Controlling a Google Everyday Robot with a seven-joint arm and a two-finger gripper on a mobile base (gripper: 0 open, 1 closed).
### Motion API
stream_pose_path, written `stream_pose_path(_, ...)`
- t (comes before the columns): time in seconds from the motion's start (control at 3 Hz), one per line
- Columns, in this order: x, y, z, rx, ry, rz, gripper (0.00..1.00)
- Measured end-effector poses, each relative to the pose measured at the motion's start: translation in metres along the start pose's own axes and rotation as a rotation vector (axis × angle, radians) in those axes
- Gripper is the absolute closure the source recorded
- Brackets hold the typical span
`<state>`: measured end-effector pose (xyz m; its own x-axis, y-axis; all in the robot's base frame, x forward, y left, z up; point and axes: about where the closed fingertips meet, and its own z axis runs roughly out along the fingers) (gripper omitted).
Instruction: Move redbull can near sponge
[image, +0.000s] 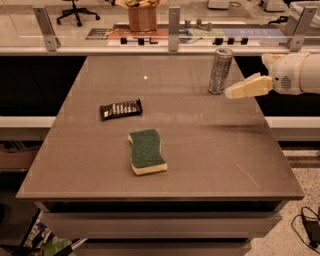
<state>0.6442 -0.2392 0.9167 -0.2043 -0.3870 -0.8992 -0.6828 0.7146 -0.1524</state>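
Shiny metal: redbull can (220, 71). Rough green scouring top, pale foam: sponge (146, 151). Smooth, faintly glossy table (210, 150). Matt cream plastic pincer (234, 91) just right of the can.

One arm (309, 70), entered from the right edge of the view at about 2 o'clock, with only its last section showing and the remainder cut off by that edge. One wrist (286, 80), a white rounded housing with a small dark round mark on its side, lying roughly level with its long axis running from 3 o'clock to 9 o'clock. One end effector (235, 92), cream-coloured, wedge-shaped and tapering, mounted on the 9 o'clock end of the wrist, placed at about 2 o'clock from the middle of the view, its tip pointing between 8 and 9 o'clock with a slight downward tilt.
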Motion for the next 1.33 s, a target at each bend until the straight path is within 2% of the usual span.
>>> stream_pose_path(0.33,0.000,-0.009,0.015,-0.008,-0.059,0.022,0.00)
stream_pose_path(0.67,-0.007,-0.018,0.030,-0.028,-0.094,0.015,0.00)
stream_pose_path(1.0,-0.030,-0.032,0.054,-0.072,-0.148,-0.017,0.00)
stream_pose_path(1.33,-0.030,-0.032,0.054,-0.072,-0.148,-0.017,0.00)
